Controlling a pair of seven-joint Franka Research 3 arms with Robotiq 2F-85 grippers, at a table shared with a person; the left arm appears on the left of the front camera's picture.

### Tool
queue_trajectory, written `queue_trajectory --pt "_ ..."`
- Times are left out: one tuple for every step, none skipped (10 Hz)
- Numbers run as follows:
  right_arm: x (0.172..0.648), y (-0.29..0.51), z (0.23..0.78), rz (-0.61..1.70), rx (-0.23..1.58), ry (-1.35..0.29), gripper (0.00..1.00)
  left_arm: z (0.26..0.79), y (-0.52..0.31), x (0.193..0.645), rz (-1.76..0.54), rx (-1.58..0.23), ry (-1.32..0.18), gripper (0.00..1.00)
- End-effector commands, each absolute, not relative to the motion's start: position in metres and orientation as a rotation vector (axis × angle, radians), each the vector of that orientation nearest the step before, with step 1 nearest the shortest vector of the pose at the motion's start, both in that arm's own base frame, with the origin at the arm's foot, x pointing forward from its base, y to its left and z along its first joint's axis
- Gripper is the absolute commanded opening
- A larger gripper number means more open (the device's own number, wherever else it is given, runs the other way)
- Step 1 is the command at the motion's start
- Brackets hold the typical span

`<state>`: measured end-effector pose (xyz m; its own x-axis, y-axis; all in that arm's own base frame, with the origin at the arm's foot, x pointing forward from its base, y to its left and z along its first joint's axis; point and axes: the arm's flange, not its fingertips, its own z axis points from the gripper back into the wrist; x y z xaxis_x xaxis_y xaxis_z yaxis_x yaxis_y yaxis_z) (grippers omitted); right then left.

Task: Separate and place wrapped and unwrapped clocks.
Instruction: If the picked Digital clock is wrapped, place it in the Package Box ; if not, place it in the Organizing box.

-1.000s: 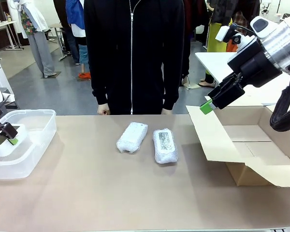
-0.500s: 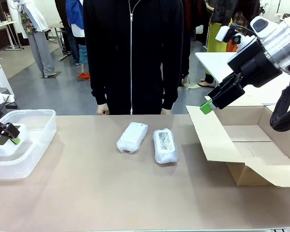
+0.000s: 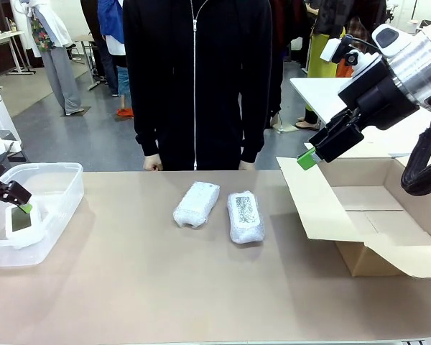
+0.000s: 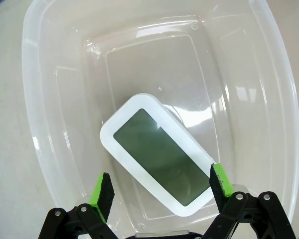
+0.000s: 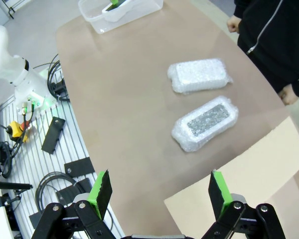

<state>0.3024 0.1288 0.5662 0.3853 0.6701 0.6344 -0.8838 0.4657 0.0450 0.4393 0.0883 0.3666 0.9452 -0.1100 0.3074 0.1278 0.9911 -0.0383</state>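
The unwrapped clock (image 4: 159,157), white with a grey-green screen, lies flat on the bottom of a clear plastic bin (image 4: 37,104). My left gripper (image 4: 160,180) hangs open just above it, a finger on either side and neither one touching. From the front, the left gripper (image 3: 11,203) is over the bin (image 3: 65,172) at the far left. Two bubble-wrapped clocks lie mid-table: a plain one (image 3: 196,204) and one with a dark speckled panel (image 3: 246,215). My right gripper (image 3: 312,152) is open and empty, high over the cardboard box's flap. In the right wrist view the gripper (image 5: 160,186) looks down on both bundles (image 5: 198,74) (image 5: 205,122).
An open cardboard box (image 3: 388,215) stands at the right with its flap (image 3: 309,201) leaning toward the middle. A person in black stands at the far edge with a hand (image 3: 154,164) by the table. The near half of the table (image 3: 201,287) is bare.
My left gripper has opened and let go of the unwrapped clock, which now lies loose in the bin. The right arm and both bundles have not moved.
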Motion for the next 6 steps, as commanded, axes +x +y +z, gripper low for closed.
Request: queue_trajectory --pt "0.302 0.128 0.565 1.025 0.416 -0.585 1.00 0.369 0.093 0.436 -0.133 -0.060 -0.299 1.00" --pt "0.302 0.128 0.565 1.025 0.416 -0.585 1.00 0.380 0.089 0.433 -0.132 -0.070 -0.304 1.00" --pt "0.302 0.128 0.565 1.025 0.416 -0.585 1.00 0.394 0.081 0.428 -0.141 -0.066 -0.312 1.00" --pt "0.302 0.128 0.565 1.025 0.416 -0.585 1.00 0.409 0.071 0.424 -0.139 -0.059 -0.317 1.00" --pt "0.302 0.128 0.565 1.025 0.416 -0.585 1.00 0.428 0.058 0.419 -0.101 -0.036 -0.314 1.00" --pt "0.302 0.128 0.565 1.025 0.416 -0.585 1.00 0.446 0.044 0.413 -0.063 -0.063 -0.331 1.00"
